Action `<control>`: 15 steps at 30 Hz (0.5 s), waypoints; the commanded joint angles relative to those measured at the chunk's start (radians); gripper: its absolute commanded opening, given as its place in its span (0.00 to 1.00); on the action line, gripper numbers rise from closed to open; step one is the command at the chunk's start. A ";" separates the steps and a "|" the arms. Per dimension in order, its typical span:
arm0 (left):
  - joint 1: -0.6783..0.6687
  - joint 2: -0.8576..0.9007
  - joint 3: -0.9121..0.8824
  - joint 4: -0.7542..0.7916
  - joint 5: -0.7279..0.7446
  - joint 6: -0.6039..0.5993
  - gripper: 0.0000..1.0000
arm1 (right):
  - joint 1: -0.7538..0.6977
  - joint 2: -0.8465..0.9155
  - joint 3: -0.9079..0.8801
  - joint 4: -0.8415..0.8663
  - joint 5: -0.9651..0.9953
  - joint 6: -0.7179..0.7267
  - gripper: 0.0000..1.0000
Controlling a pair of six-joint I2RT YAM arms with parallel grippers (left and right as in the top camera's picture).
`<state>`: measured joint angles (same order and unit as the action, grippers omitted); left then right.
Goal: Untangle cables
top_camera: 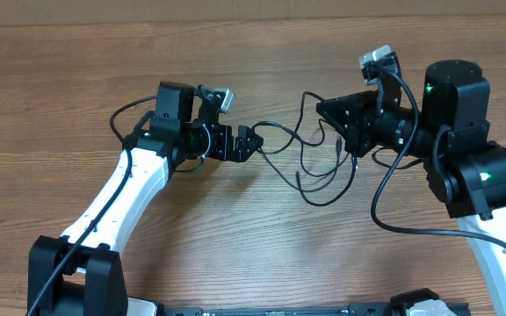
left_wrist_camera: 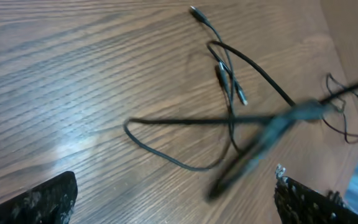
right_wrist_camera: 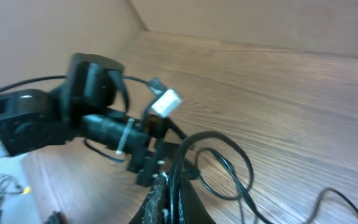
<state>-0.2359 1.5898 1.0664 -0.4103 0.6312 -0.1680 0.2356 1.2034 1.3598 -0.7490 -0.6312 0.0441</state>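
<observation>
My right jaws are clamped on the thin black tangled cables (left_wrist_camera: 179,121), which drape over the brown wooden desk (top_camera: 235,53). My left jaws gape wide just beside those cables. Pulling now could cinch any knot tighter.

Cables (top_camera: 310,158) on the table (top_camera: 235,53), between the left jaws and the right jaws.

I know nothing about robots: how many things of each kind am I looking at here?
Robot arms: 2 (left arm, right arm)
Wrist cameras: 2 (left wrist camera, right wrist camera)
Black cables: 1 tangled bunch, strands too intertwined to count separately
Total: 5
</observation>
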 commanded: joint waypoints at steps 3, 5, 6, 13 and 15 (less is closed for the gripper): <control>-0.002 -0.008 0.002 0.006 -0.040 -0.050 1.00 | 0.000 -0.009 0.023 0.058 -0.166 0.010 0.04; -0.003 -0.008 0.002 0.003 -0.069 -0.056 0.99 | 0.000 -0.009 0.023 0.079 -0.197 0.016 0.04; -0.005 -0.008 0.002 0.000 -0.100 -0.069 1.00 | 0.000 -0.009 0.023 0.086 -0.213 0.016 0.04; -0.040 -0.008 0.002 -0.030 -0.244 -0.103 1.00 | 0.000 -0.011 0.023 0.101 -0.246 0.020 0.04; -0.046 -0.008 0.002 -0.062 -0.327 -0.126 1.00 | 0.000 -0.017 0.024 0.105 -0.246 0.031 0.04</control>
<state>-0.2646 1.5898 1.0664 -0.4404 0.4381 -0.2588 0.2356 1.2034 1.3598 -0.6567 -0.8528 0.0574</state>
